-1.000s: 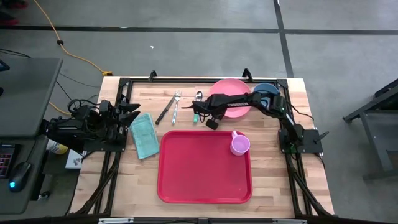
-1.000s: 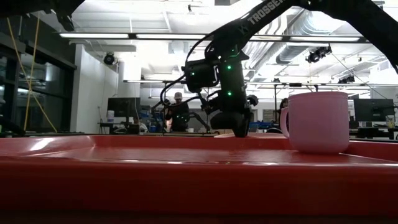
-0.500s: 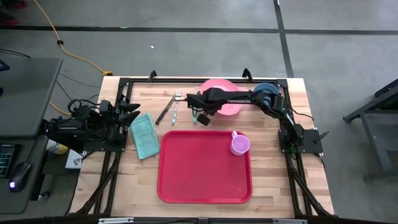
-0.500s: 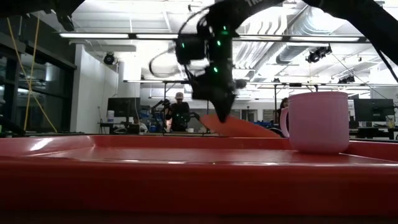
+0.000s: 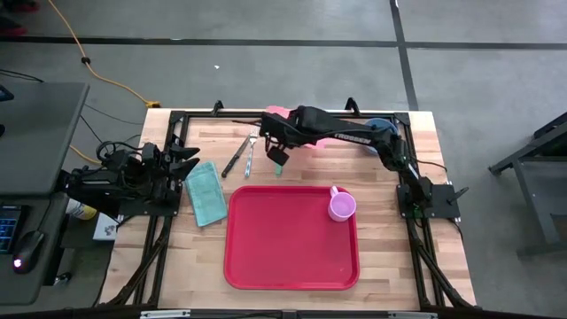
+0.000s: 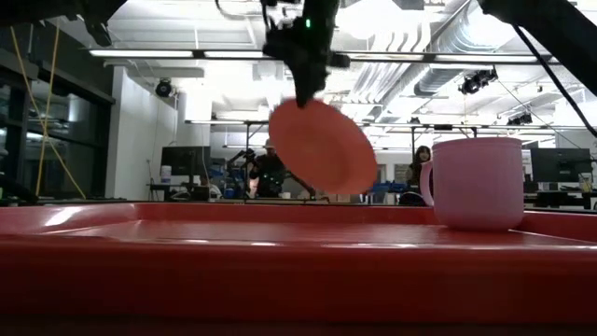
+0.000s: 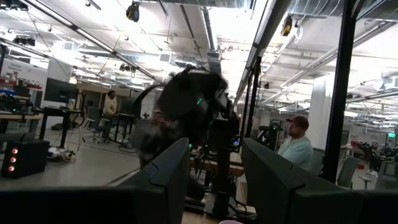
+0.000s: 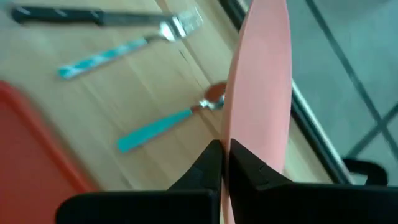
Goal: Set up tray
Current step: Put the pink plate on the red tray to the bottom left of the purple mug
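You have only the pink cup [image 5: 342, 206] on the red tray [image 5: 283, 248]. Your right claw [image 8: 225, 163] pinches the pink plate [image 6: 322, 147] up top; the fork [image 5: 251, 151], knife [image 5: 235, 158], spoon [image 8: 163, 124] and cloth [image 5: 207, 192] wait. Your left claw [image 7: 214, 180] rests open, far left.

My right gripper [image 8: 225, 163] holds the plate [image 6: 322, 147] on edge in the air, beyond the tray [image 5: 292, 266]. A mug [image 5: 341, 206] stands in the tray's far right corner. Knife [image 5: 236, 156], fork [image 5: 250, 152] and cloth [image 5: 206, 192] lie left of it.

Pink mug [image 5: 342, 206], teal cloth [image 5: 206, 192], knife [image 5: 236, 156], fork [image 5: 250, 151], pink plate [image 6: 322, 147]
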{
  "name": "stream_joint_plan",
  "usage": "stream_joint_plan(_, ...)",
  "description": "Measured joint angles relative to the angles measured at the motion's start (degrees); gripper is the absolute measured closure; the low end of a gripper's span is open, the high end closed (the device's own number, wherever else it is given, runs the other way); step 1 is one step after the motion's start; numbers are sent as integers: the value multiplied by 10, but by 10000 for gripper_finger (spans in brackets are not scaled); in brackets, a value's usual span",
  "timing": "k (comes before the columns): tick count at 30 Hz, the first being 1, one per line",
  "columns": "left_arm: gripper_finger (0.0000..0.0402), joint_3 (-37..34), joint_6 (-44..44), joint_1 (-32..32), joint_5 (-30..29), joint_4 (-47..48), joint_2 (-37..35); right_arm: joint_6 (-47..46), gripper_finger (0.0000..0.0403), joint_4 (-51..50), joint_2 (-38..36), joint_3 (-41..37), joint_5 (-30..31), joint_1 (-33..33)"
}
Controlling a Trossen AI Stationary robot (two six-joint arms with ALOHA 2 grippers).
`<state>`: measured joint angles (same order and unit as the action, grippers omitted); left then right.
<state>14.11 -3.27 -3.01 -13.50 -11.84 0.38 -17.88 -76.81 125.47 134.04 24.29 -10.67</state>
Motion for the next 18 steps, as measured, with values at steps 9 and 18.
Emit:
stream_joint_plan(9,222,0,0,0,1,1,0,6,402,18,-43,-8,-15,57)
stream_joint_plan(18,222,0,0,0,7,5,0,22,402,70,-44,2,-56,138)
